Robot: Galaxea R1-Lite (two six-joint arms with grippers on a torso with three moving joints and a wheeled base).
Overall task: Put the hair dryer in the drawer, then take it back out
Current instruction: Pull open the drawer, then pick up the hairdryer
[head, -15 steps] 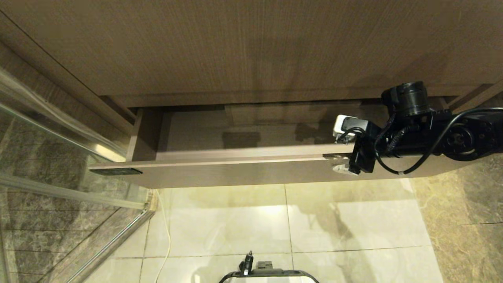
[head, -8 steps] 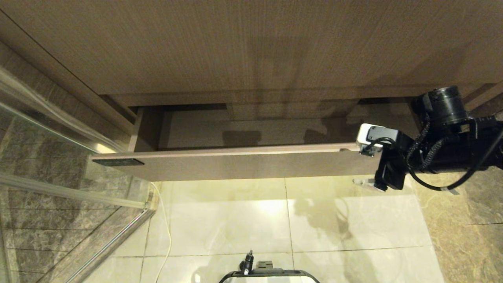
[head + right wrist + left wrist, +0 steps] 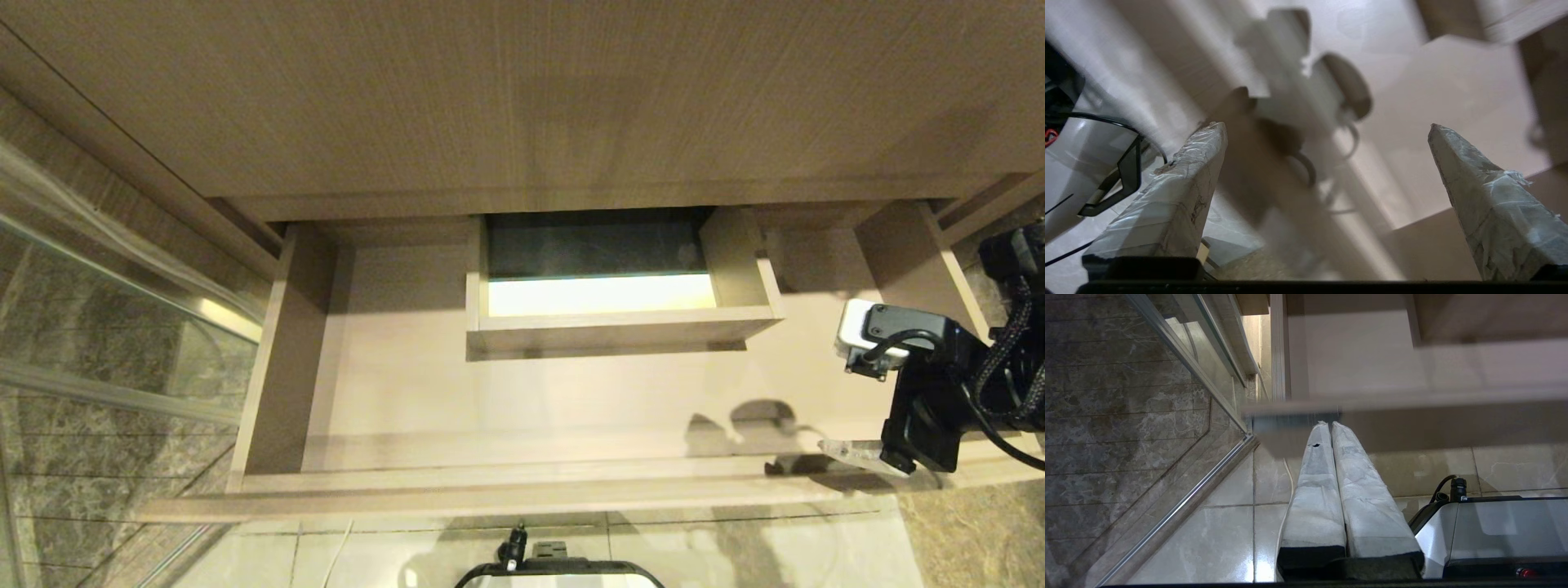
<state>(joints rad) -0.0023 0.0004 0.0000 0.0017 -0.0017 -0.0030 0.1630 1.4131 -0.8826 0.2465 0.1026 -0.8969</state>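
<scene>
Matt light-wood drawer (image 3: 392, 392) with fine straight grain, glossy pale floor tiles (image 3: 1216, 539) mirroring the light, polished veined dark stone wall (image 3: 1106, 416), shiny metal rail (image 3: 1180, 506), crinkled pale wrap on claw fingers (image 3: 1180, 192)

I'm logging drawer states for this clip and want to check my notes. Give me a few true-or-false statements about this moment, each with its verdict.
1. The drawer is pulled open. True.
2. A hair dryer lies in the drawer. False: no hair dryer shows in any view.
3. The right gripper is open and holds nothing, at the right end of the drawer's front. True.
4. The left gripper is open. False: its fingers are pressed together, pointing toward the drawer front above the floor.
5. The boxed cutout sits against the drawer's left side. False: it is at the middle of the back.
</scene>
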